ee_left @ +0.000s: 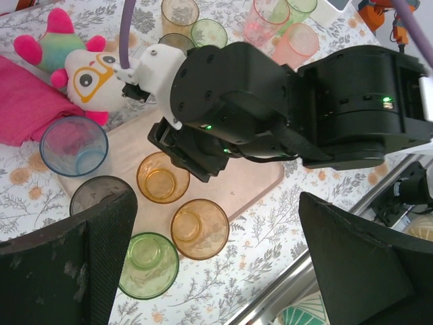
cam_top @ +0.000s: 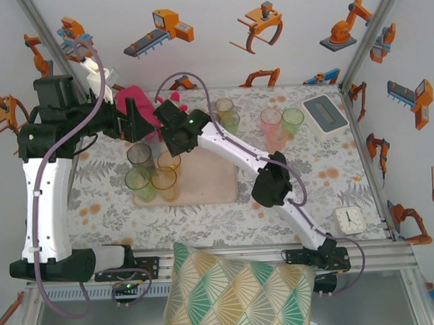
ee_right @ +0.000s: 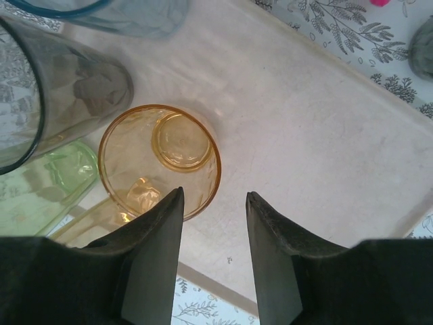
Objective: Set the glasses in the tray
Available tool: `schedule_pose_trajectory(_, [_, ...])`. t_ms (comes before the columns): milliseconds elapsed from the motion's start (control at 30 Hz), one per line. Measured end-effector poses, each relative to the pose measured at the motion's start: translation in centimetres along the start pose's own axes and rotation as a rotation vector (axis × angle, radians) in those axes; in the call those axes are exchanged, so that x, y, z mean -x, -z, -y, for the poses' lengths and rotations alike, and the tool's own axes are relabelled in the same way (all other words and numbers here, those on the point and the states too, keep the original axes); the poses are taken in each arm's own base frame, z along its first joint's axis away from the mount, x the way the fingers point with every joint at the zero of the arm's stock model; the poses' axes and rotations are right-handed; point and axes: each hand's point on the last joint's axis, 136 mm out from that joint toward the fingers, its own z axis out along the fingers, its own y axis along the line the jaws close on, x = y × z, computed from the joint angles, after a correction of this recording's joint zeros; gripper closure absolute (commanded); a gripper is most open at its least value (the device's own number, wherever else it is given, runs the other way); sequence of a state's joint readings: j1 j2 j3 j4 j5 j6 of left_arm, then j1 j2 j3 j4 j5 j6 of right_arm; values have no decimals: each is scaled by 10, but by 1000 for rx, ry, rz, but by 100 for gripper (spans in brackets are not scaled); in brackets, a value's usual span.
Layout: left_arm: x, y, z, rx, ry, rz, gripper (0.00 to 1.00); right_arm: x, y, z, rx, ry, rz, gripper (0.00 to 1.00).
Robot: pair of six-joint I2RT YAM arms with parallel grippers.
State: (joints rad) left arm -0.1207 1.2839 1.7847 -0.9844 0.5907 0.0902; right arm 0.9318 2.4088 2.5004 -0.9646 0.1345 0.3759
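Top: I see glasses (cam_top: 164,183) clustered at the tray's (cam_top: 211,184) left end, with more beyond it. Left wrist: left gripper (ee_left: 216,200) spread wide and empty; blue glass (ee_left: 73,145), possibly on the rim. Right wrist: right gripper (ee_right: 214,196) parted and empty over the tray, amber glass (ee_right: 159,159) just beside it.

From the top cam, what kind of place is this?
Probably a staged robot-lab test cell, not a home: aluminium frame, wall panels printed with robot cartoons, floral tablecloth holding props like a plush toy.

Glossy translucent plastic glasses (ee_left: 162,177), matt tray (ee_left: 260,181); seemingly cloth towel (ee_left: 27,101)
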Motion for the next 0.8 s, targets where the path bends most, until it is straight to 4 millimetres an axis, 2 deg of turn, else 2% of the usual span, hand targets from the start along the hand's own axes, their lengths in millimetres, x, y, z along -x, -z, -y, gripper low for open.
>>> schedule_pose_trajectory(167, [1, 4, 1, 8, -8, 8, 3, 11, 26, 7, 1, -12, 31, 58])
schedule_pose_trajectory(300, [1, 6, 1, 16, -21, 12, 3, 26, 60, 29, -32, -41, 78, 58])
schedule_pose_trajectory(433, [-4, 6, 1, 25, -52, 0, 3, 28, 109, 78, -114, -96, 115, 58])
schedule_pose_trajectory(533, [-11, 3, 4, 26, -100, -30, 3, 18, 145, 124, -180, -167, 130, 58])
schedule_pose_trajectory(667, [-23, -6, 16, 3, -197, -83, 3, -17, 181, 189, -283, -270, 115, 57])
schedule_pose_trajectory(800, [-36, -12, 25, -21, -252, -131, 3, -56, 202, 236, -362, -359, 83, 57])
